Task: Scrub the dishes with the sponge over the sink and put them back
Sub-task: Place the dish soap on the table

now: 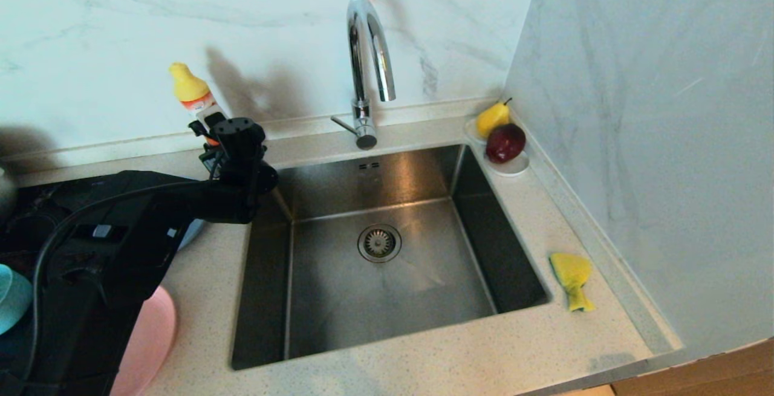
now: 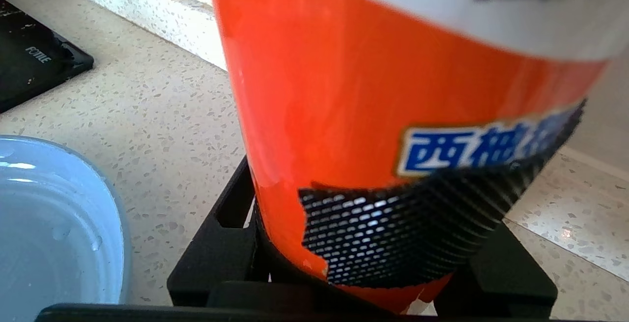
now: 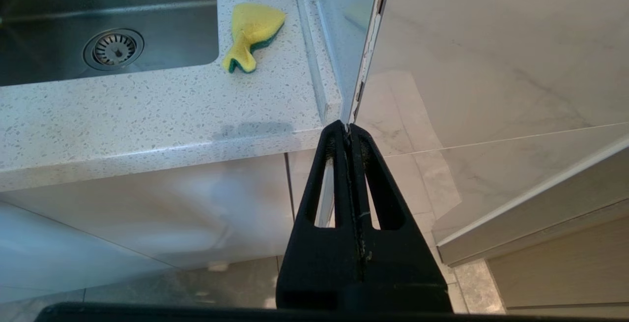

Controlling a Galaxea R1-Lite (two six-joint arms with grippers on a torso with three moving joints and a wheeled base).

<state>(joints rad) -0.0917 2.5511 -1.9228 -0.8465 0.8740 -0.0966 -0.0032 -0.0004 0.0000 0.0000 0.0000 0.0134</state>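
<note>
My left gripper (image 1: 207,137) is at the back of the counter, left of the sink (image 1: 338,299). It is shut on an orange detergent bottle (image 2: 344,91) with a yellow cap (image 1: 188,84); black fingers (image 2: 216,243) press both its sides. A light-blue plate (image 2: 54,228) lies just beside the gripper, mostly under the arm in the head view. The pink plate (image 1: 148,335) and the teal bowl (image 1: 12,299) sit nearer the front left. The yellow sponge (image 1: 572,278) lies on the counter right of the sink. My right gripper (image 3: 348,128) hangs shut and empty above the counter's front edge.
A curved chrome tap (image 1: 366,63) rises behind the sink. A white saucer (image 1: 514,168) with a pear and a red apple stands in the back right corner. A marble wall runs close along the right. A black hob (image 2: 29,61) lies left of the bottle.
</note>
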